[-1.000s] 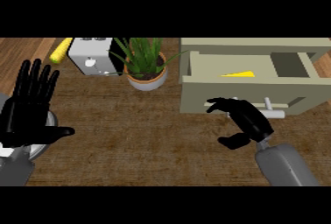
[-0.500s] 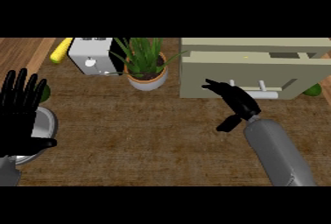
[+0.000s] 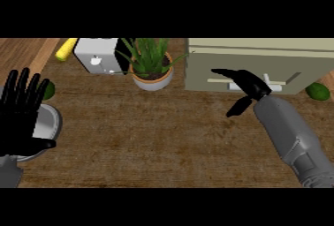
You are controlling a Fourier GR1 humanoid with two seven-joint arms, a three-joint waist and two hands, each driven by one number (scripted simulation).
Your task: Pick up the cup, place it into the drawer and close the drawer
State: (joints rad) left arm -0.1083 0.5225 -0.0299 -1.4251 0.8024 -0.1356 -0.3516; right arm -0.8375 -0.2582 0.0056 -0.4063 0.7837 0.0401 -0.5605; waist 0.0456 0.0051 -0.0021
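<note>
Fingers (image 3: 229, 73) of right hand (image 3: 250, 84) straight against drawer (image 3: 257, 66) front beside its handle (image 3: 251, 82), holding nothing, pushing it flush to finish closing; cup unseen, presumably inside; left hand (image 3: 20, 115) resting open at left edge.

Counter top (image 3: 163, 132): brown wood with a visible, rough-looking grain and a matt finish. Drawer unit (image 3: 261, 66) on the counter: flat beige panels, smooth and matt, with a pale bar handle (image 3: 251, 81) across its front. Left of the drawer unit, plant pot (image 3: 152, 81): smooth, light grey, faintly glossy. Left of the pot, toaster (image 3: 98, 55): white-grey casing, smooth. Bowl (image 3: 47, 126) at the counter's left edge: metal, bright grey sheen. Both hands, left hand (image 3: 23, 114) and right hand (image 3: 244, 86): matt black; forearms smooth grey.
</note>
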